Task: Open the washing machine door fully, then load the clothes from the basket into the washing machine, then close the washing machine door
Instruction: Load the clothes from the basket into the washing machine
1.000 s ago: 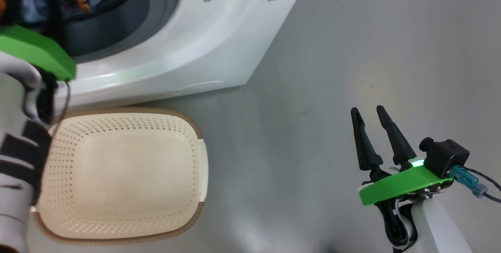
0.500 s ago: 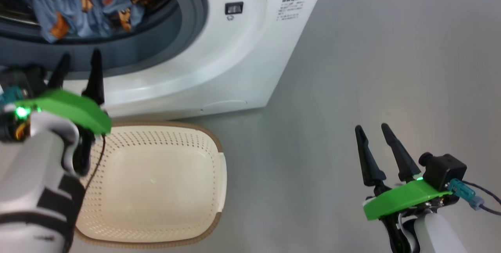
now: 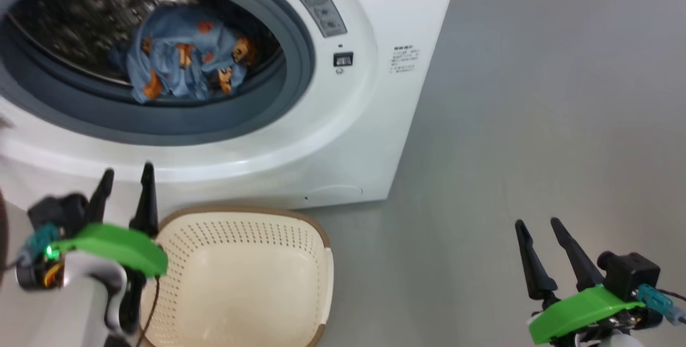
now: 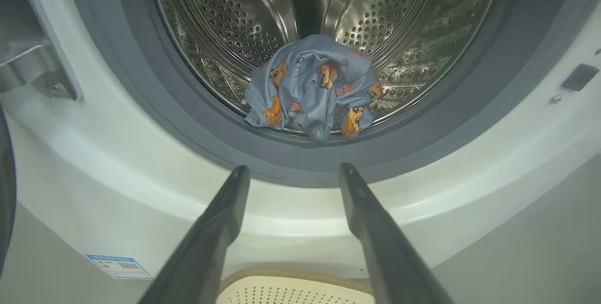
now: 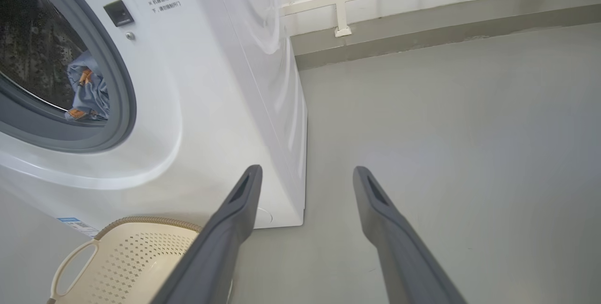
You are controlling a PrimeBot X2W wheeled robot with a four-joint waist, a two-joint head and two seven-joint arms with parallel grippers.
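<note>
Blue printed clothes [image 4: 312, 88] lay in the steel drum [image 4: 225, 22]; left claw [image 3: 128, 169] and right claw [image 3: 537, 221] gaped empty. You likely needed to sweep the glossy black door [image 4: 5, 191] fully shut.

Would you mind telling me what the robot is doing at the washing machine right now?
The robot is doing a laundry load. The clothes lie inside the drum of the washing machine, and the basket in front of it is empty. The left gripper hangs open by the basket, facing the drum, and the right gripper hangs open off to the side; neither holds anything. The machine's opening is uncovered, so shutting it looks like the step left.
</note>
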